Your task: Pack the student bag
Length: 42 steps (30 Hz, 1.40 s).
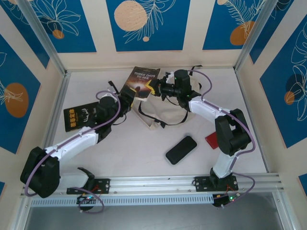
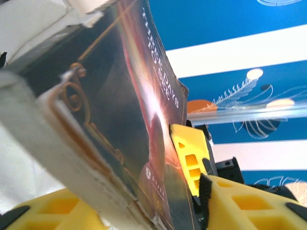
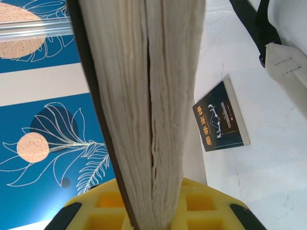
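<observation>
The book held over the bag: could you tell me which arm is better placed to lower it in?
Probably the right. The right gripper is clamped on the book, beside the student bag; the left gripper sits at its lower corner, its grip unclear.

right claw [image 3: 153, 211] | clamps book [image 3: 144, 96] page edge | black book [image 3: 221, 120] on table [image 3: 268, 167]

The top view looks down over the table [image 1: 144, 143]; both wrist views sit close against seemingly the same book [image 1: 143, 81].
</observation>
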{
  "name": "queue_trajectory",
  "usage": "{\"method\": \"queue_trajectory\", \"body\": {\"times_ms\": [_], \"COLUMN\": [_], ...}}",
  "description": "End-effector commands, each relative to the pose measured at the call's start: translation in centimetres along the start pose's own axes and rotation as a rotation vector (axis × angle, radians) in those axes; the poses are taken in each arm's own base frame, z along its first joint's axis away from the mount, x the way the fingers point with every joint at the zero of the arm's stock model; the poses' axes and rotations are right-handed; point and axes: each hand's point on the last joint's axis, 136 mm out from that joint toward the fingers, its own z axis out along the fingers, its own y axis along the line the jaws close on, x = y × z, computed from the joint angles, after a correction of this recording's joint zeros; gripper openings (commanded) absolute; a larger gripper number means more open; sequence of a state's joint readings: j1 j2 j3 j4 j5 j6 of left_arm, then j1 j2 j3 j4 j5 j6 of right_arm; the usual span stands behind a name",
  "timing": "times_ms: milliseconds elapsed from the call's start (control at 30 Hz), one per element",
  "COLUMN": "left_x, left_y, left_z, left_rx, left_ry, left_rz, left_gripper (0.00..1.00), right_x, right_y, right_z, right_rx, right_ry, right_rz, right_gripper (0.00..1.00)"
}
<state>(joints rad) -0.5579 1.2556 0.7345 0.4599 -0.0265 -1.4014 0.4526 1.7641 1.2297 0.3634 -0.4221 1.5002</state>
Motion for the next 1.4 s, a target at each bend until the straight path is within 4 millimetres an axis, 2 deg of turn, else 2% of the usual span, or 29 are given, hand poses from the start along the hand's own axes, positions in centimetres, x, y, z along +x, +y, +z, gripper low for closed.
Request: {"method": "queue_trajectory", "body": {"times_ms": [0,167,300,333,400,467,500,633,767,867,967,1067,1233,1367], "left_x": [-0.6,-1.0,-1.2,-1.2,-1.3,-1.5,-1.6,-2.5,-3.6,-4.4,-4.8,-5.0,-5.3,-5.1], "left_y": [-1.6,-1.4,-0.8,-0.5,0.2,1.1,1.5,3.0,3.2,2.7,2.0,1.9,3.0,3.7], "left_z": [-0.7,-0.8,-1.0,-1.1,-1.4,-2.0,-2.4,-4.6,-6.8,-8.2,-9.2,-9.7,-10.4,-10.5], "left_rx": [0.062,0.057,0.043,0.037,0.012,-0.045,-0.074,-0.215,-0.261,-0.285,-0.302,-0.341,-0.429,-0.451], "left_ry": [-0.054,-0.087,-0.100,-0.102,-0.111,-0.117,-0.122,-0.123,-0.094,-0.070,-0.035,0.003,0.052,0.091], "left_rz": [0.013,0.034,0.046,0.051,0.063,0.097,0.120,0.221,0.278,0.328,0.382,0.430,0.446,0.431], "left_gripper": [0.46,0.30,0.12,0.07,0.00,0.00,0.00,0.00,0.00,0.00,0.00,0.00,0.00,0.00], "right_x": [0.3,1.6,2.1,2.2,2.4,2.3,2.1,1.0,0.8,1.7,2.5,3.2,4.0,4.2], "right_y": [1.0,-0.4,-1.5,-1.6,-1.8,-3.3,-4.2,-8.4,-11.4,-13.1,-14.4,-15.4,-16.0,-16.8], "right_z": [0.2,0.3,-0.1,-0.2,-0.7,-1.5,-2.1,-5.2,-7.3,-7.4,-6.7,-5.3,-3.0,-2.7], "right_rx": [-0.045,0.008,0.072,0.087,0.126,0.228,0.286,0.518,0.660,0.704,0.721,0.713,0.715,0.769], "right_ry": [-0.002,0.044,0.040,0.042,0.045,0.032,0.021,-0.022,0.029,0.146,0.253,0.321,0.386,0.426], "right_rz": [-0.021,-0.003,-0.028,-0.044,-0.082,-0.109,-0.123,-0.180,-0.275,-0.365,-0.392,-0.337,-0.350,-0.410], "right_gripper": [0.04,0.05,0.10,0.13,0.29,0.50,0.57,0.69,0.70,0.70,0.70,0.67,0.65,0.64]}}
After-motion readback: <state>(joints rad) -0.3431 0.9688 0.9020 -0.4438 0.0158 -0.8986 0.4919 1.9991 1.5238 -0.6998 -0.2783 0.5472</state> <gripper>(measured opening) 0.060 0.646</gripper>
